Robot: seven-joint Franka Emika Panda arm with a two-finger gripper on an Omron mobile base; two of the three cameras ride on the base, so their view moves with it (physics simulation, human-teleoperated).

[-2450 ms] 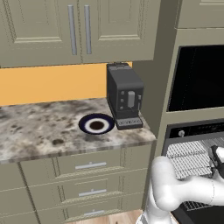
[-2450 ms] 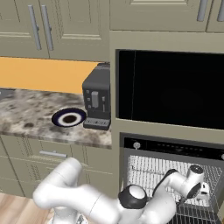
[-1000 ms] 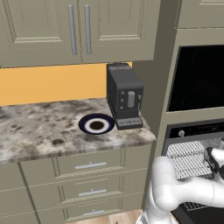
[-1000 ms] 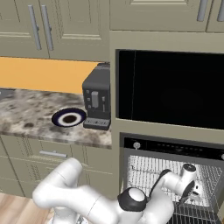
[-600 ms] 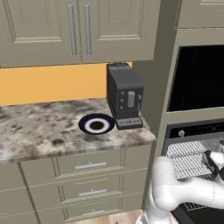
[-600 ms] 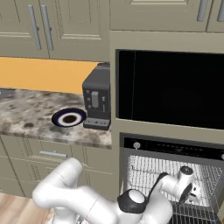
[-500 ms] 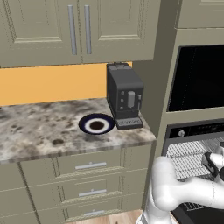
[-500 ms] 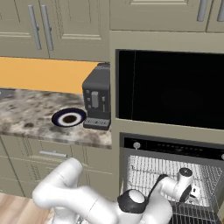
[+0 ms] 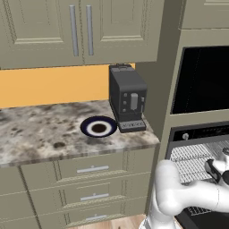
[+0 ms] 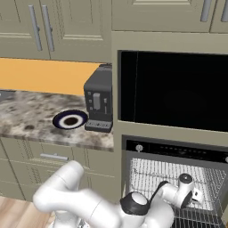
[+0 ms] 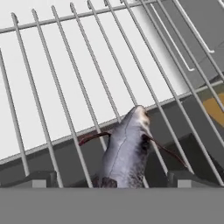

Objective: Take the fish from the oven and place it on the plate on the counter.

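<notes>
Hand (image 11: 110,181) was spread wide, straddling the fish (image 11: 124,153) on the oven rack (image 11: 65,78), lined up to pinch it.

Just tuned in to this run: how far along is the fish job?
Done: the oven stands open and the arm has reached in. In hand: the open gripper straddles the fish lying on the rack, not yet gripped. Left: grasp, lift out, carry to the bare plate on the counter.
</notes>
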